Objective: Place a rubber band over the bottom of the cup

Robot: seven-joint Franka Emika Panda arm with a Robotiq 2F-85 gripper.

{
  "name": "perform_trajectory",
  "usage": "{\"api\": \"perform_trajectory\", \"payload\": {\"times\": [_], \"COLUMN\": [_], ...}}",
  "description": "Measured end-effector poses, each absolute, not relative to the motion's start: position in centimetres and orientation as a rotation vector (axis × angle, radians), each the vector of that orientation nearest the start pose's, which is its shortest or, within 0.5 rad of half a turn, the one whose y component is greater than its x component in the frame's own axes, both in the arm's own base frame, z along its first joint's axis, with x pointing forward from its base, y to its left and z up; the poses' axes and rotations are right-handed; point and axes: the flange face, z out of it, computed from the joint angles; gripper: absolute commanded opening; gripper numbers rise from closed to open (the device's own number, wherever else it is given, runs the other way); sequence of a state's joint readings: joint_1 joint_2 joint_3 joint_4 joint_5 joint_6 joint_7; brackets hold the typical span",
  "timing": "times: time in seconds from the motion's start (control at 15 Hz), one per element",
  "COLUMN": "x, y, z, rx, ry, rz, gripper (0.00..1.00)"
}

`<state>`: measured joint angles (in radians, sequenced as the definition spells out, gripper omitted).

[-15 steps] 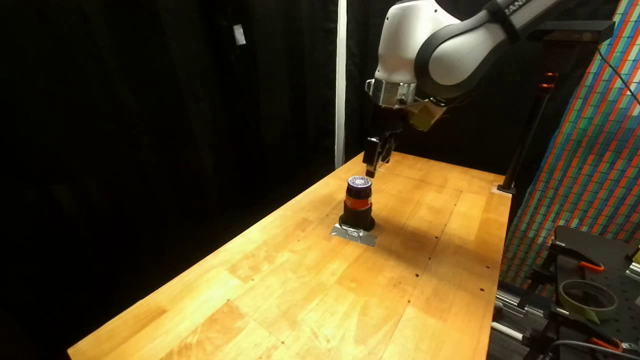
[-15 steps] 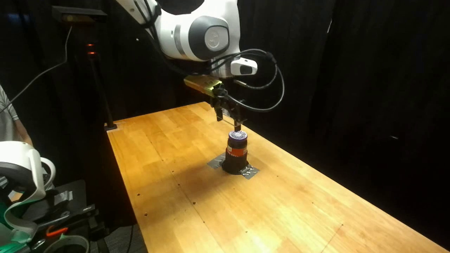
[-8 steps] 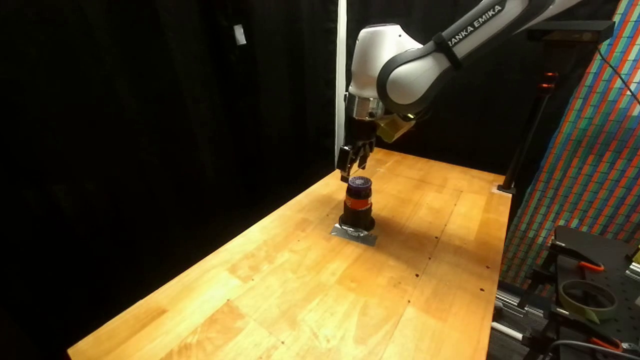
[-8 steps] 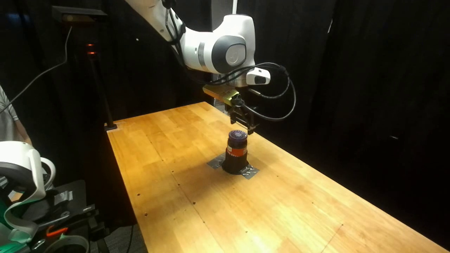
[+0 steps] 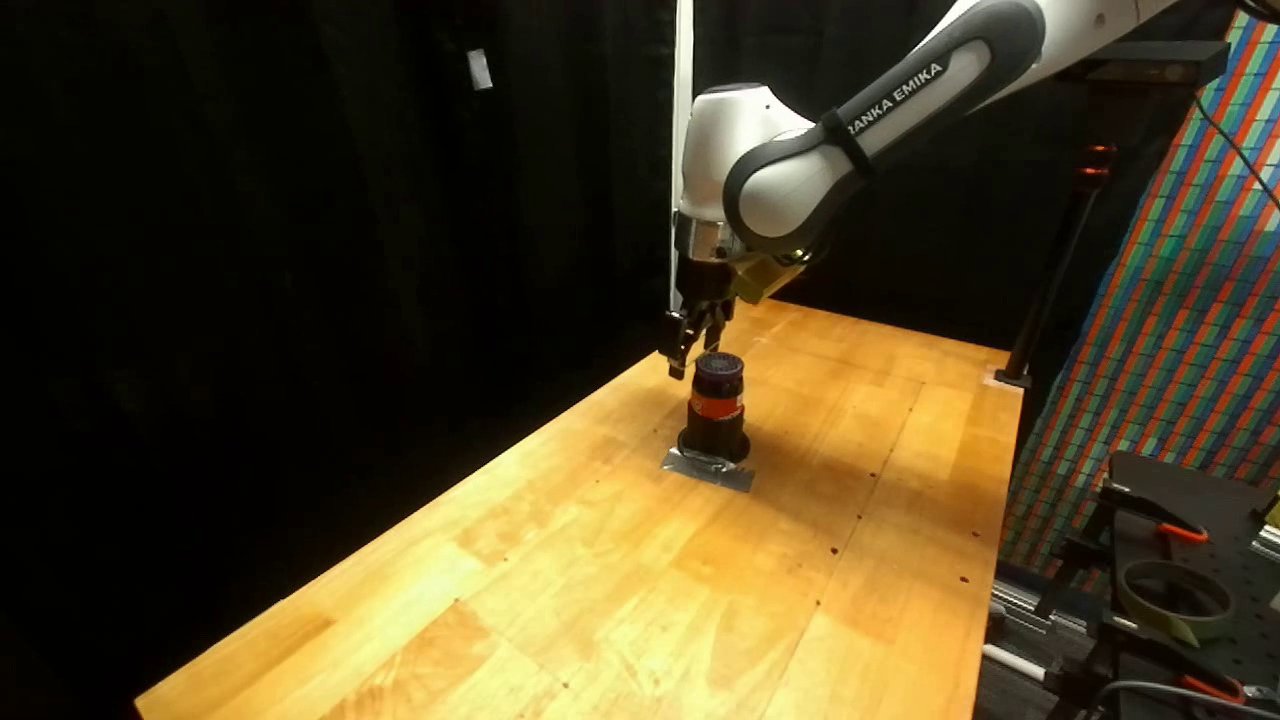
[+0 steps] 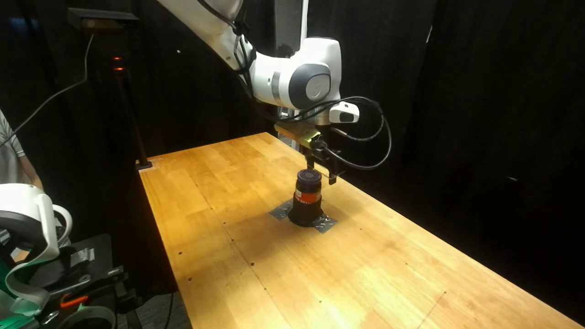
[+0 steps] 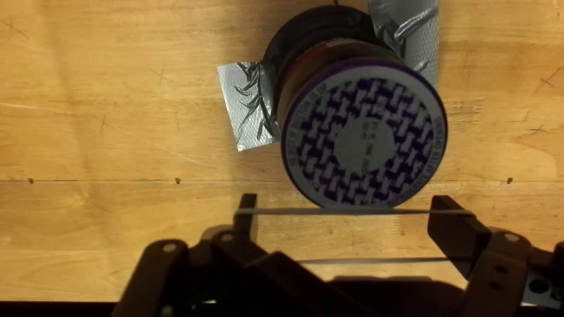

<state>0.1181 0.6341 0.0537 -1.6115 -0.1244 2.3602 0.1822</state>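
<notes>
Holding a rubber band (image 7: 282, 211) taut between spread fingers (image 7: 456, 231), near a lidded jar (image 5: 718, 400)

Gripper (image 7: 346, 210): the jaws stand wide apart. The rubber band loops round both fingers; two strands show in the wrist view, roughly parallel. The strand nearer the fingertips crosses the edge of the jar's lid (image 7: 365, 145) there; contact cannot be confirmed. In both exterior views the fingertips hang close beside the top of the jar, above the table (image 6: 374, 256).

Jar: upright, dark-bodied, with an orange-red label (image 6: 307, 198); the lid carries a purple-and-white pattern. Its lower part sits in a black flanged base (image 6: 304, 214). Silver duct tape (image 7: 244, 101), creased, runs from the base onto the wooden table at two places.

Surroundings: the white robot arm (image 5: 735, 150) reaches over the table, against black curtains (image 5: 350, 300). In an exterior view, a roll of tape (image 5: 1215, 625) rests on a black work surface (image 5: 1165, 485) beside the table, near a multicoloured chequered sheet (image 5: 1190, 330). In an exterior view, a person (image 6: 9, 160) in a grey shirt is partly visible at the frame edge.
</notes>
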Motion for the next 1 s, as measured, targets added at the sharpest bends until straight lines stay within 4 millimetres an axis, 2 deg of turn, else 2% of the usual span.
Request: {"api": "perform_trajectory", "payload": {"times": [0.4,0.73,1.0], "x": [69.3,68.5,68.2], "y": [11.1,10.9,10.8], "z": [25.5,26.0,26.4], "rx": [-3.181,-3.200,-3.189], "ry": [-0.066,-0.052,-0.041], "rz": [-0.022,0.210,0.322], "gripper": [1.00,1.00,1.00]}}
